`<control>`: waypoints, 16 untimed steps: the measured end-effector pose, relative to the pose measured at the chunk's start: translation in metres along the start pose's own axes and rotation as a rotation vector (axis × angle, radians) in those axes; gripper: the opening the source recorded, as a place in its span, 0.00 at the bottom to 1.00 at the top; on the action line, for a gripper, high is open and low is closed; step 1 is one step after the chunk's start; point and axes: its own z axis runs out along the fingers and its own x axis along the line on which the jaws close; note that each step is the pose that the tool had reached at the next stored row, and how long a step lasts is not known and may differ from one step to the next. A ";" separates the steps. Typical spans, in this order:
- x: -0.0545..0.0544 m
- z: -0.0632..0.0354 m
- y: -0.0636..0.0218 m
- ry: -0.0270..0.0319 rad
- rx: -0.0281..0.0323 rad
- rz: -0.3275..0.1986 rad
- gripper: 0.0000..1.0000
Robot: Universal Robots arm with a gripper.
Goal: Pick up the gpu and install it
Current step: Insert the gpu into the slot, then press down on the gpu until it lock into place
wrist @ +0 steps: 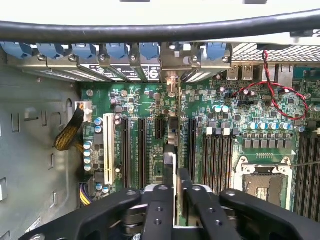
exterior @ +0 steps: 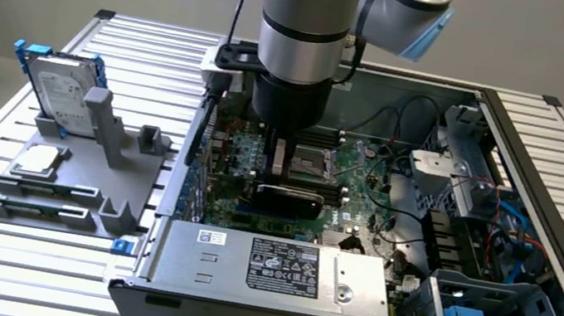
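The gpu (wrist: 170, 165) stands edge-on in a slot of the green motherboard (wrist: 240, 115), and its silver bracket (wrist: 171, 80) meets the rear slot row. In the exterior view its black shroud (exterior: 288, 200) shows just under the arm. My gripper (wrist: 176, 210) is low inside the case with its black fingers (wrist: 159, 212) drawn close on either side of the card's top edge. In the exterior view the gripper (exterior: 280, 168) sits directly above the card, near the case's rear wall.
The open computer case (exterior: 550, 156) holds cables, a drive cage (exterior: 483, 310) and a power supply (exterior: 277, 270). A grey fixture (exterior: 67, 176) at the exterior view's left carries a hard drive (exterior: 60, 91) and a processor chip (exterior: 39, 160). An empty CPU socket (wrist: 262, 182) lies beside the slots.
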 end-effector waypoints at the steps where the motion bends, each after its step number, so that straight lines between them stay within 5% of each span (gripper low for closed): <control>1: 0.000 0.0000 0.0000 0.0001 -0.0001 0.000 0.13; 16: 0.000 -0.0001 0.0000 0.0002 -0.0002 0.000 0.11</control>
